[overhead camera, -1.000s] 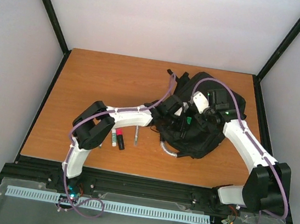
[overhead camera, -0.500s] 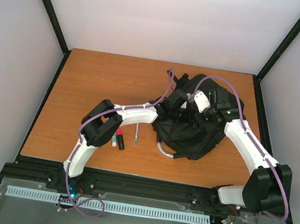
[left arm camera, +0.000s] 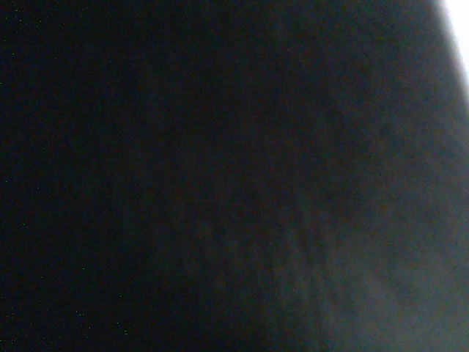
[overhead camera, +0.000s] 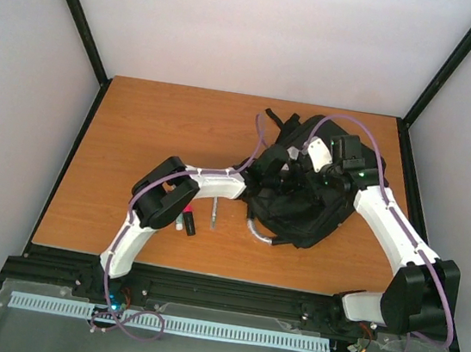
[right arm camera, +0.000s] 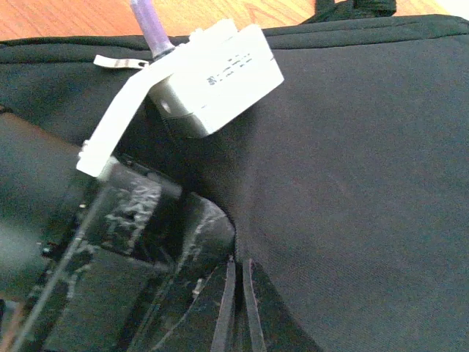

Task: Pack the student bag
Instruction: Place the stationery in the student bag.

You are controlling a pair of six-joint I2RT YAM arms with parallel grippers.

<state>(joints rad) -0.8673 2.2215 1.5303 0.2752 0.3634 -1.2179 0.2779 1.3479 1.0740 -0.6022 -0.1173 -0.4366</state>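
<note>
Now R gripper (right arm camera: 238, 304) pinches student bag (right arm camera: 352, 183).

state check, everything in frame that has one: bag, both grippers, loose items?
student bag: slumped on table, opening not visible
left gripper: buried at the bag, jaws hidden, cannot tell
right gripper: shut, tips against bag fabric
two markers: lying on table, outside bag
silver pen: lying on table, outside bag

Top: high behind the arm bases, looking down on the whole table (overhead camera: 154, 131). Left wrist: all dark, nothing resolved. Right wrist: close on the bag (right arm camera: 352, 147), which top also shows.
</note>
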